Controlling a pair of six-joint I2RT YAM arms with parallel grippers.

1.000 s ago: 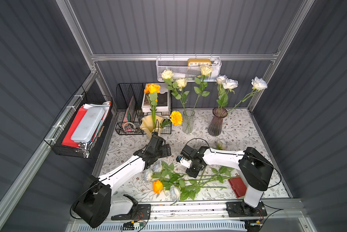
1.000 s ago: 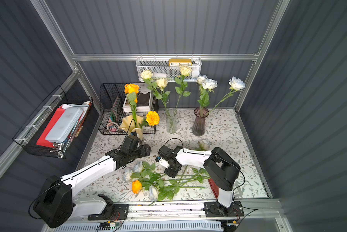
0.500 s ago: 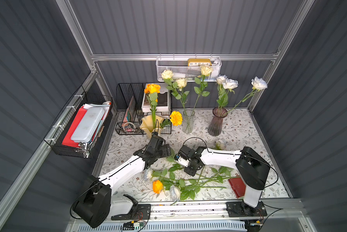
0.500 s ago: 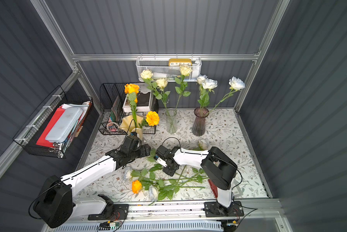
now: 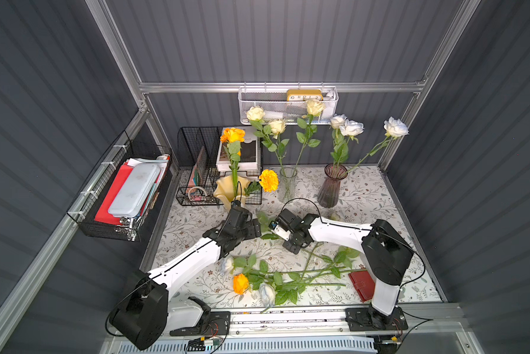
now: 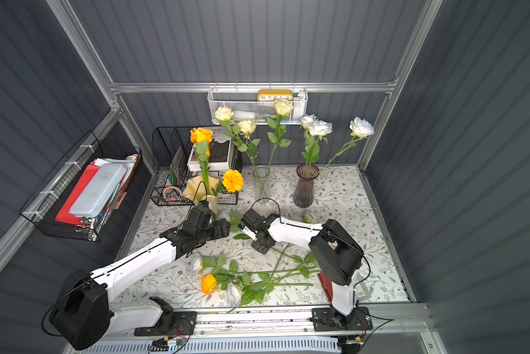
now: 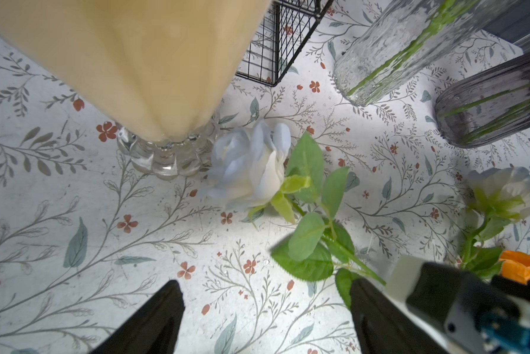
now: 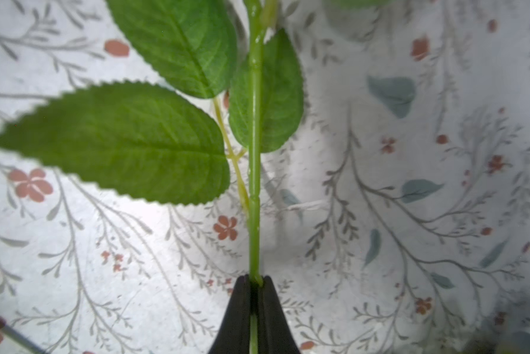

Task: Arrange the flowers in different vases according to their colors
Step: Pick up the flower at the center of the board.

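The right claw (image 8: 254, 280) is pinched shut on the green stem (image 8: 254, 153) of a white rose (image 7: 251, 165), gripping it on the side of the leaves away from the bloom. That bloom is low over the flowered desk (image 5: 380, 211), just beside the clear foot of the pale yellow vase (image 5: 227, 190). The left claw (image 7: 263, 306) hangs near the bloom with its fingers spread wide and nothing between them.

In both top views the vases stand in a row at the far side. The yellow one, on the left, holds an orange rose (image 5: 233, 135) and a marigold (image 5: 269, 180). The clear glass vase (image 5: 288, 187) holds three cream roses (image 5: 277, 125). The purple vase (image 5: 331, 190), on the right, holds three white roses (image 5: 352, 127). Loose flowers (image 5: 277, 279) lie heaped at the near edge.
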